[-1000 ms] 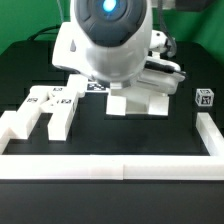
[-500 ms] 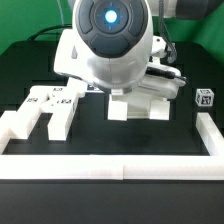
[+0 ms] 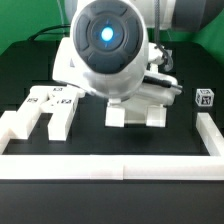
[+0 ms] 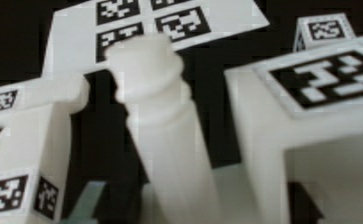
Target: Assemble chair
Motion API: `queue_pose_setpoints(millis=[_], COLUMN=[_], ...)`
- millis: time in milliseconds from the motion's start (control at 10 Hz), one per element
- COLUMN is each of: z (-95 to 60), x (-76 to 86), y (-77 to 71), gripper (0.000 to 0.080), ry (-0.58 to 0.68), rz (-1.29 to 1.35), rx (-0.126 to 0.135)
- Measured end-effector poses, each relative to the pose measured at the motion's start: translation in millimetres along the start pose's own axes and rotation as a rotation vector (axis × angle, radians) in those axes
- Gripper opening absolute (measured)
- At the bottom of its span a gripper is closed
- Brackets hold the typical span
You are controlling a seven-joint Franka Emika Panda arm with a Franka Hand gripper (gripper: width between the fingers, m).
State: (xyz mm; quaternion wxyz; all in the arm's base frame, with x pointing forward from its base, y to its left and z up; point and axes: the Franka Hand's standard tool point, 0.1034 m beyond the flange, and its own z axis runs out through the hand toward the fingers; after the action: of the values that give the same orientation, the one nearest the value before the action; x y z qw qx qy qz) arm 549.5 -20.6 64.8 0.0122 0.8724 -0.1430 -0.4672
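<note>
**You are working blind over the middle of the chair, so a knock is the risk.**
In the exterior view, the bars are lying loose on the table at the left. The blocks are held above the table under the arm in the middle, and a cube is sitting apart at the right. The wrist view is showing a post crowded between tagged panels. The tool is clenched on the piece it holds. Any sideways drift here is likely misplacing the blocks or jamming the post against a panel.
</note>
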Motion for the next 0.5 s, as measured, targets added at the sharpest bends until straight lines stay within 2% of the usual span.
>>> queue_pose_setpoints(millis=[100,200,300,400,500], z=[2.0,10.4,8.6,6.2,8.5], x=[-6.0,-10.9,1.2,-1.3,-5.2], y=[1.0,6.8,4.9,4.0,4.7], gripper=[0.0328,0.0328,0.0328,0.0328,0.0429], ry=[-0.014,-0.086,-0.055,-0.038,-0.034], rz=[0.002,0.013,0.012,0.010,0.011], rx=[0.001,-0.007,-0.008,-0.004,0.002])
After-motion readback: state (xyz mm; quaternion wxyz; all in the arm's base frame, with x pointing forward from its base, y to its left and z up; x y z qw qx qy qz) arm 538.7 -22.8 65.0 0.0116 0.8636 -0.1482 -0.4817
